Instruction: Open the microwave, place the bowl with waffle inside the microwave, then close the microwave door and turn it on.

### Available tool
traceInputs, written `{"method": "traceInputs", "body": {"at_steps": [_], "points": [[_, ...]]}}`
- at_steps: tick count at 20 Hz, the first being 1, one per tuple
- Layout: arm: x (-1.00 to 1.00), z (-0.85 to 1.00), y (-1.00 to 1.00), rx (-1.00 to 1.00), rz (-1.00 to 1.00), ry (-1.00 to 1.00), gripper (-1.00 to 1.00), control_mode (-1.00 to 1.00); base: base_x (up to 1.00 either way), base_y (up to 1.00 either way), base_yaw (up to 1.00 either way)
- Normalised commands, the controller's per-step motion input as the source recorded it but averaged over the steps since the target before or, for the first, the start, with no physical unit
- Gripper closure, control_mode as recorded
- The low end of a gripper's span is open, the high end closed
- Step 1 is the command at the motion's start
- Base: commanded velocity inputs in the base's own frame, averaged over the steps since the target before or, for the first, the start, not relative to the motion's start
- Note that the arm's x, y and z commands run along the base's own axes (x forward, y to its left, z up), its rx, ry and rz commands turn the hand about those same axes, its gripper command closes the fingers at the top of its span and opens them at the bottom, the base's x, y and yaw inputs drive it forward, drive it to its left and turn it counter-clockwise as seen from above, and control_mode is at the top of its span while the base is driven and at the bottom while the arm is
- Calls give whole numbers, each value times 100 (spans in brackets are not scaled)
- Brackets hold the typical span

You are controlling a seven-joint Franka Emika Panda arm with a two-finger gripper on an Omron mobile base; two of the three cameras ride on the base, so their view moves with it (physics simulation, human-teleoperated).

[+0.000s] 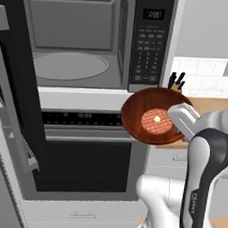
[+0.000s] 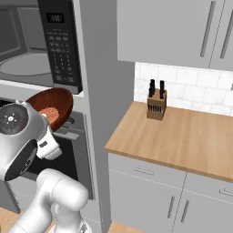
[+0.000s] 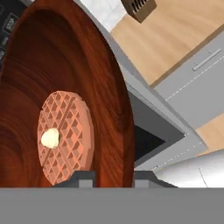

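Observation:
The microwave (image 1: pixel 90 44) stands open, showing its grey cavity and round glass turntable (image 1: pixel 68 66). The microwave door (image 1: pixel 21 74) is swung out to the left. The bowl with waffle (image 1: pixel 151 115) hangs tilted in the air, below and right of the cavity and in front of the oven's control strip. My gripper (image 1: pixel 175 121) is shut on its right rim. In the hand view the reddish-brown bowl (image 3: pixel 65 65) sits with its rim between my fingertips (image 3: pixel 83 178), my gripper (image 3: pixel 114 179) clamped on it. The round waffle (image 3: pixel 65 138) carries a pale blob.
The keypad strip (image 1: pixel 149 51) is right of the cavity. A wall oven (image 1: pixel 86 157) with a dark window sits below the microwave. To the right, a wooden counter (image 2: pixel 182 136) holds a knife block (image 2: pixel 156 104), with grey drawers (image 2: pixel 150 182) beneath it.

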Motion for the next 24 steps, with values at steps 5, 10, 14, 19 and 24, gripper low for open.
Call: {"method": "traceInputs", "body": {"at_steps": [5, 10, 14, 19, 24], "points": [[-22, 37, 62, 21, -1, -3, 100, -100, 0, 0, 0], [-9, 19, 78, 18, -16, -28, 100, -100, 0, 0, 0], [0, 2, 90, 3, -47, -18, 100, -100, 0, 0, 0], [7, 19, 66, 7, -32, 2, 100, -100, 0, 0, 0], [32, 32, 10, 21, 1, 11, 100, -100, 0, 0, 0]]}}
